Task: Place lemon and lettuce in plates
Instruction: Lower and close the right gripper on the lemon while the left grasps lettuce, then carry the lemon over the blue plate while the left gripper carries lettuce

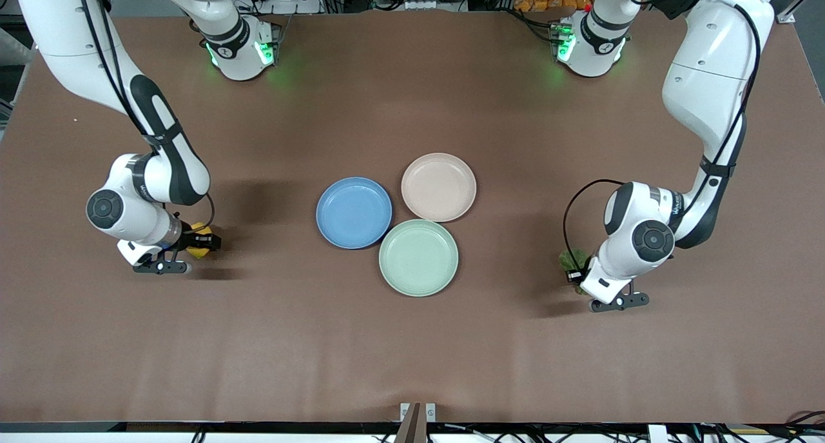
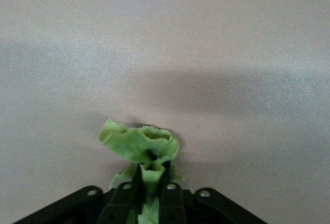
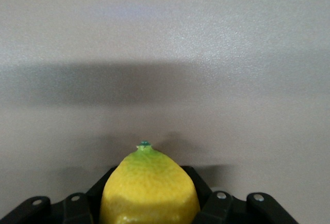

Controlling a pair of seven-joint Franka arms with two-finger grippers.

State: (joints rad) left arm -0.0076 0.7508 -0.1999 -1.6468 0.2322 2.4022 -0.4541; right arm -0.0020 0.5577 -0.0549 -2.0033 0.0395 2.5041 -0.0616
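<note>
My right gripper (image 1: 205, 242) is shut on the yellow lemon (image 1: 197, 229), low over the table toward the right arm's end. In the right wrist view the lemon (image 3: 149, 188) fills the space between the black fingers (image 3: 202, 195). My left gripper (image 1: 575, 276) is shut on the green wrinkly lettuce (image 1: 572, 260), low over the table toward the left arm's end. In the left wrist view the leaf (image 2: 139, 144) sticks out past the fingertips (image 2: 168, 175). The blue plate (image 1: 354, 212) and the beige-pink plate (image 1: 438, 187) lie empty mid-table between the two grippers.
A pale mint-green plate (image 1: 418, 257) lies empty, touching both other plates, nearer to the front camera. The brown table (image 1: 412, 340) is bare around the plates. A small bracket (image 1: 417, 412) sits at the table's front edge.
</note>
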